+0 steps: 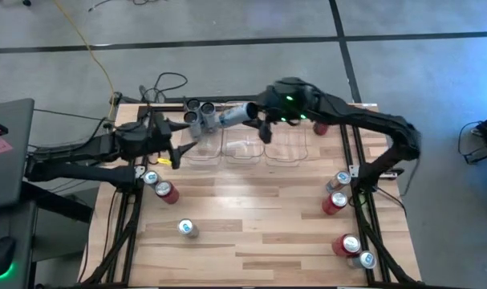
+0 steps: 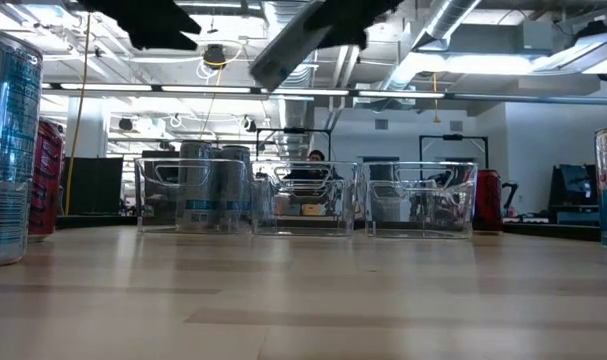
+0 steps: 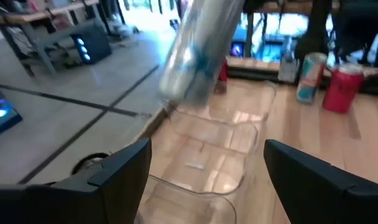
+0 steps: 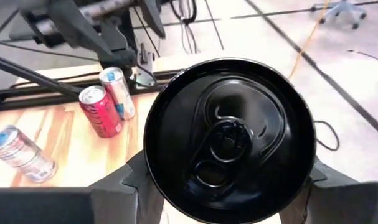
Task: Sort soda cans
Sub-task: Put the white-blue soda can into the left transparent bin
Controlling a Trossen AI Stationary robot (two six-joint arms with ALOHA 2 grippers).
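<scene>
Right gripper [image 1: 263, 127] holding silver-blue can [image 1: 237, 114], seemingly above bins [image 1: 243, 151]

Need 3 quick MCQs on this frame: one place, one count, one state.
1. Where is the silver-blue can gripped by the right hand?
A. In the air above the bins
B. Flat on the table's front edge
C. Standing inside the rightmost bin

2. How many clear bins stand in the row?
A. Two
B. Three
C. Five

3. What is the left hand's state?
A. Open, empty
B. Shut on a red can
C. Shut on a bin wall

Answers:
1 A: the low view shows the silver-blue can tilted, in the right hand, above the clear bins.
2 B: three sit side by side.
3 A: the left hand has its fingers apart with nothing between them.
</scene>
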